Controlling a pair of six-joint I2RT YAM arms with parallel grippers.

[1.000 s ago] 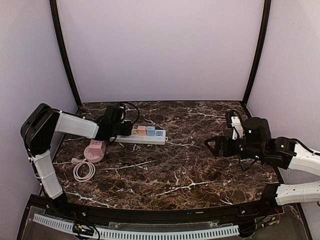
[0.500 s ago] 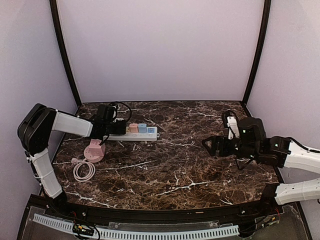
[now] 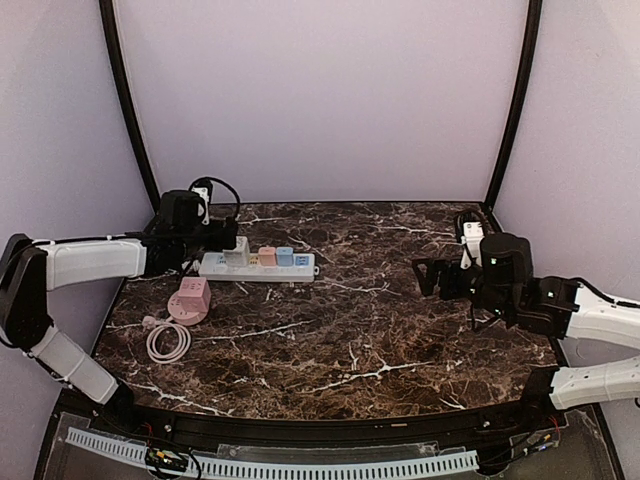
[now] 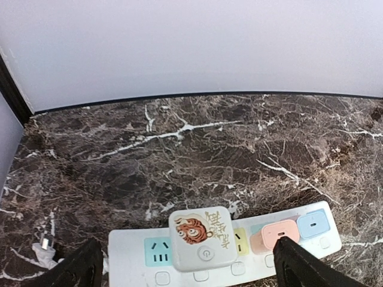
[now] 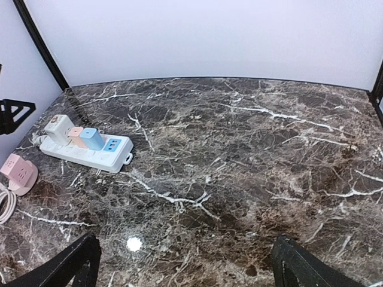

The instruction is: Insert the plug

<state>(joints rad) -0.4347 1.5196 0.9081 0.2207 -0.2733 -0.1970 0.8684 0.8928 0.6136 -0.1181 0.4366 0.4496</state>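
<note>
Left gripper point(image 3: 218, 238) is spread wide open and has hold of nothing. In its wrist view the two black fingers point(image 4: 84, 269) sit low in the corners, one on each side of the white square plug with the cartoon tiger on top point(image 4: 202, 237), and neither one touches it. That plug is on the long white power strip point(image 4: 128, 272), which lies at the back left of the dark marble table point(image 3: 380, 330). It looks seated flat on the strip's face with its round button facing the camera. It's between an aqua socket on one side and a yellowish one on the other.

Further along the same strip there's a small pink adapter point(image 4: 274, 233) and then a small blue adapter point(image 4: 312, 224), side by side and both plugged in.

Right gripper point(image 3: 425, 277) is also fully open and empty. It hangs above the right side of the table, well apart from the strip, which is off at the far left of its wrist view.

Nearer the front on the left there's a pink round socket block point(image 3: 189, 298) with a coiled white cable point(image 3: 168, 342) just beside it.
</note>
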